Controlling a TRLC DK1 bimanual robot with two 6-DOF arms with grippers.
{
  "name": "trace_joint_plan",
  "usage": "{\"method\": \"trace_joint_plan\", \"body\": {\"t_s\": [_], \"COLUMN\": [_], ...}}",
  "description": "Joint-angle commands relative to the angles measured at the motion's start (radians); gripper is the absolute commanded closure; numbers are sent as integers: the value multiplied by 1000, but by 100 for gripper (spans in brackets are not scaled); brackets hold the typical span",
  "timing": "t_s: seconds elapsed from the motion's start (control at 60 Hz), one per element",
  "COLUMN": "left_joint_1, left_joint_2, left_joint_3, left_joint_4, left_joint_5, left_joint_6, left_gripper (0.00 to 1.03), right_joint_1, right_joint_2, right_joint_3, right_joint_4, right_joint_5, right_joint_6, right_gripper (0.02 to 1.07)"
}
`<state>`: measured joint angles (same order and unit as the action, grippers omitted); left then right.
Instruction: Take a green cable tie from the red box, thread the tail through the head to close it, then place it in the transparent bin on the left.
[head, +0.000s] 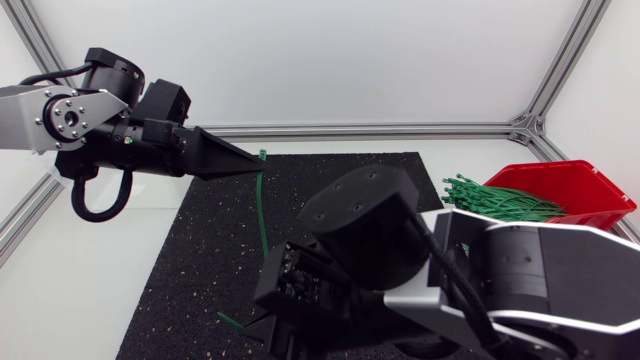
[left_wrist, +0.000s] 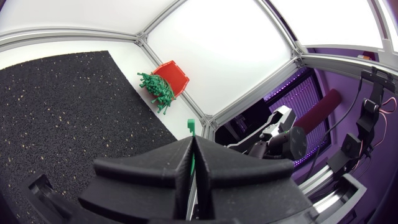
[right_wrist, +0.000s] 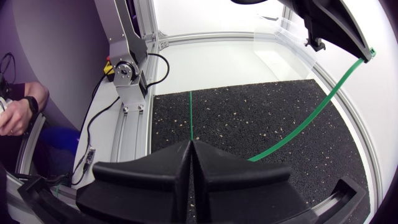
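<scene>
At right pincer (right_wrist: 191, 144), cable tie (right_wrist: 298, 127) partly hidden

A black rubber mat (head: 200, 250), flecked with pale specks, covers the middle of a white table (head: 90, 270); aluminium rails (head: 380, 129) frame the table's edges, one along the back, with slanted posts (head: 560, 70) rising from the corners. White panels (head: 330, 60) close the back and sides; the light is bright and even, soft across every pale surface.

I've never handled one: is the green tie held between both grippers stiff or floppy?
Probably springy, not limp: the tie sweeps in one smooth arc from the left gripper to the right gripper. Its tail pokes straight past it, so seemingly stiff over short lengths. Likely light: so thin.
</scene>
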<state>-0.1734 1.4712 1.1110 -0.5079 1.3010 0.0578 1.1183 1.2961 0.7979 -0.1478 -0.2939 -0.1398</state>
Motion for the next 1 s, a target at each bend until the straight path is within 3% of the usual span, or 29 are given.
{"method": "trace_joint_plan", "body": {"t_s": [0.0, 0.25, 0.567, 0.833, 0.983], "left_joint_1": [-8, -11, -26, -48, -81], "left_joint_2": [-31, -57, -104, -164, -226], "left_joint_3": [-27, -46, -79, -114, -154], "left_joint_4": [-6, -4, 0, 19, 60], "left_joint_5": [-2, -11, -42, -75, -105], "left_joint_6": [25, 25, 27, 27, 17], "left_gripper": [100, 100, 100, 100, 100], "right_joint_1": [-5, -2, -11, -103, -123], "right_joint_2": [-23, -100, -118, -167, -176], "right_joint_3": [15, 81, 202, 284, 333], "right_joint_4": [-44, -141, -256, -338, -411], "right_joint_5": [-27, -31, -157, -272, -286], "right_joint_6": [34, 88, 180, 206, 229], "right_gripper": [102, 102, 102, 102, 102]}}
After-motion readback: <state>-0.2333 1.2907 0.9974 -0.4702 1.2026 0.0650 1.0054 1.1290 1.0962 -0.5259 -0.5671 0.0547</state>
